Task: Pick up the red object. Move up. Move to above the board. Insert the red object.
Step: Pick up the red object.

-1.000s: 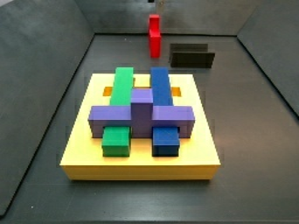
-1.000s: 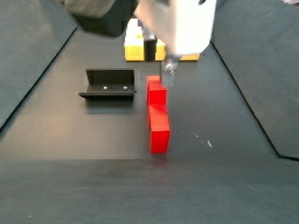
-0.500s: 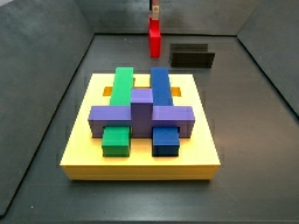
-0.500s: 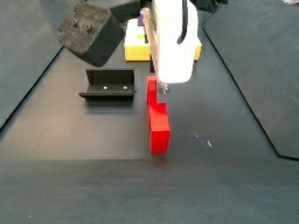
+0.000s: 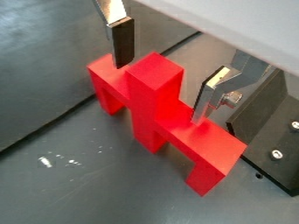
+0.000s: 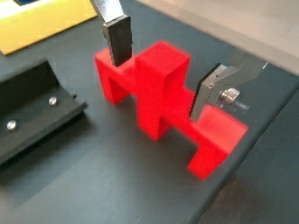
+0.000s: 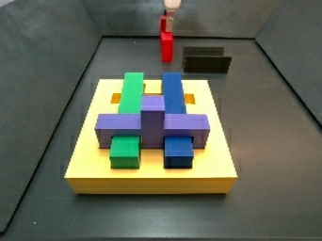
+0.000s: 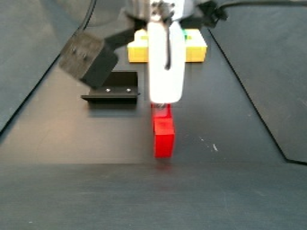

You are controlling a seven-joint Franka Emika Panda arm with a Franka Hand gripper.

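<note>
Dark counter (image 8: 240,171) carries the red object (image 5: 158,109) upright near the fixture (image 8: 109,87). The hand (image 6: 170,70) hangs wide, fingers (image 5: 121,44) straddling its centre post, seemingly to grip there for lifting toward the board (image 7: 88,160).

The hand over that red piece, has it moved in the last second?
Yes. In a side view the hand has come down onto the red object, which stays put beside the fixture.

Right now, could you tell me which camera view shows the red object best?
A wrist view shows the red object best: its bar, legs and centre post fill the frame, with the gripper straddling the post. Both wrist views show this. In the side views it appears only as a small far sliver or partly hidden behind the arm.
</note>
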